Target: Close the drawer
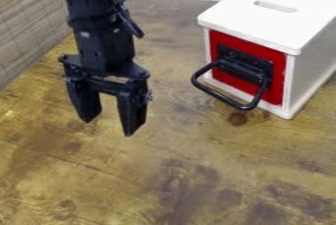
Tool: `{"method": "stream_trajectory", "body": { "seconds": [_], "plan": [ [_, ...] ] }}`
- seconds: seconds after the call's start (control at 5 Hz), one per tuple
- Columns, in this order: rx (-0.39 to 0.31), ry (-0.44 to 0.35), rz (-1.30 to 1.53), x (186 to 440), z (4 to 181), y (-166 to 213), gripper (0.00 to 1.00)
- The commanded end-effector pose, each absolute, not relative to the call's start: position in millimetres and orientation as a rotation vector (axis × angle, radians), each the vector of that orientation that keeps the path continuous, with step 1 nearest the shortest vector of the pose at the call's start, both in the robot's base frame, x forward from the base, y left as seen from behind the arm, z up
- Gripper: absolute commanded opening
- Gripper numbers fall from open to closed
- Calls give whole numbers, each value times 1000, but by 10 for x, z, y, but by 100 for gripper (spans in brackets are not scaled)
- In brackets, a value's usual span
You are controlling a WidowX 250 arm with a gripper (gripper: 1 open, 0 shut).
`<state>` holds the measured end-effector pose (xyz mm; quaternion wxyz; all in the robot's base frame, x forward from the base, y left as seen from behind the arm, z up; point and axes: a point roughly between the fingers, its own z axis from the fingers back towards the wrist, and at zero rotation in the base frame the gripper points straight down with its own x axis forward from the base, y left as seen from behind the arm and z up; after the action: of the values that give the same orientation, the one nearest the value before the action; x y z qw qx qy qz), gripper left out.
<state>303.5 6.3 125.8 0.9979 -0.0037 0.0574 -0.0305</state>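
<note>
The white box-shaped cabinet (277, 23) with a slot on top stands at the right rear of the wooden table. Its red drawer front (245, 67) with a black panel faces left-front, and a large black loop handle (225, 86) sticks out from it. The drawer front looks about flush with the cabinet face. My black gripper (108, 119) hangs from the arm at the left, pointing down just above the table. Its two fingers (133, 118) are spread apart with nothing between them. It is well to the left of the handle and not touching it.
The table (197, 180) is dark, worn wood. A woven or slatted wall (29, 23) runs along the left edge.
</note>
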Motion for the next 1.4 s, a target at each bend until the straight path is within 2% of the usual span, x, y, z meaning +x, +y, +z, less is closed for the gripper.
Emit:
{"method": "stream_trajectory", "body": {
  "seconds": [0.0,0.6,1.0,1.2],
  "plan": [
    [-12,36,-49,3067,1542,124,100],
    [-3,58,-51,3127,1426,-16,100],
    [12,85,-15,3084,1254,323,100],
    [15,93,-15,3043,1273,410,100]
  ]
}}
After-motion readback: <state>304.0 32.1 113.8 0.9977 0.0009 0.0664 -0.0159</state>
